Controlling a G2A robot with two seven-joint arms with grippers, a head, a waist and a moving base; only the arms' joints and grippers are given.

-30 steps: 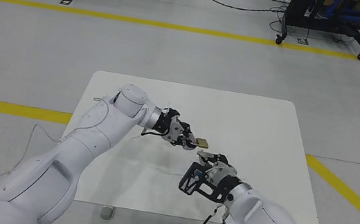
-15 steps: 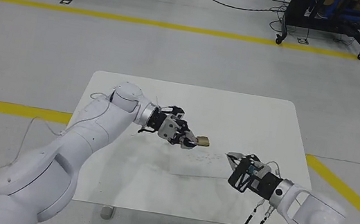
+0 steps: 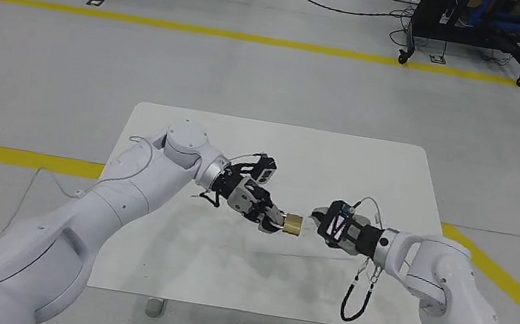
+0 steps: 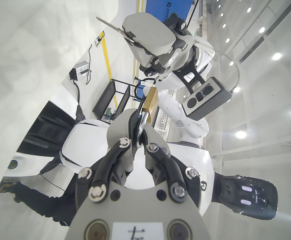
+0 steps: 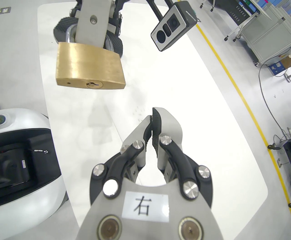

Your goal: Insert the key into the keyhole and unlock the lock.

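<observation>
Now, right gripper (image 5: pixel 151 118): is swung round, fingers pinched shut on the key (image 4: pixel 110 25)
left gripper (image 4: pixel 139 123): is clamped on the lock (image 5: pixel 89 66), brought toward the right fingers
keyhole (image 5: pixel 93 84): is turned to those fingertips, near ahead, not yet entered

Over the middle of the table (image 3: pixel 390 171), the left gripper (image 3: pixel 276 221) holds the lock (image 3: pixel 291 224) by its shackle (image 4: pixel 141 127). The keyhole (image 5: pixel 93 84) end faces the right gripper (image 3: pixel 318 223), just to the lock's right and apart from it, with the key (image 4: pixel 110 24) jutting from its closed fingertips.
</observation>
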